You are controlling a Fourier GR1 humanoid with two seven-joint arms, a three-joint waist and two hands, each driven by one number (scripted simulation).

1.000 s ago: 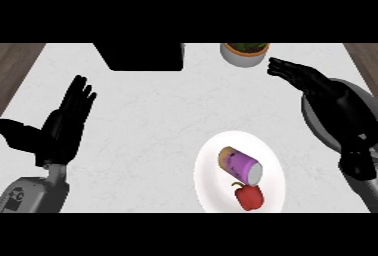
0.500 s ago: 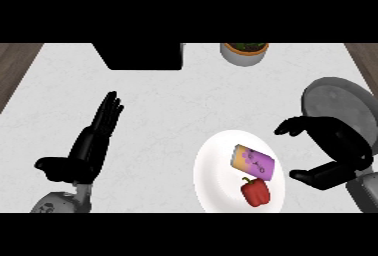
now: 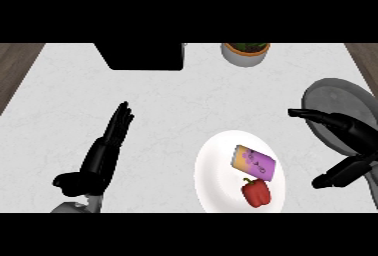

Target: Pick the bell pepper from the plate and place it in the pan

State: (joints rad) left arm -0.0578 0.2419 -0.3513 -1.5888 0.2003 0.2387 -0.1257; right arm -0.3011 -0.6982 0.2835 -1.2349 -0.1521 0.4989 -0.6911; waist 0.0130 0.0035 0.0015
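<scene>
Bell pepper (image 3: 256, 193) lies on the plate (image 3: 214, 165), left of the open right robot hand (image 3: 347, 150)

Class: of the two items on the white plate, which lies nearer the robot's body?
The red bell pepper; the purple can lies beyond it on the plate.

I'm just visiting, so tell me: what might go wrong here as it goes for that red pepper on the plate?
Two risks, as guesses. The bell pepper lies right beside a purple can on the white plate, so the open right hand might nudge or catch the can instead. The pan lies partly under that hand's arm at the counter's right edge, so the carry could clip its rim.
</scene>
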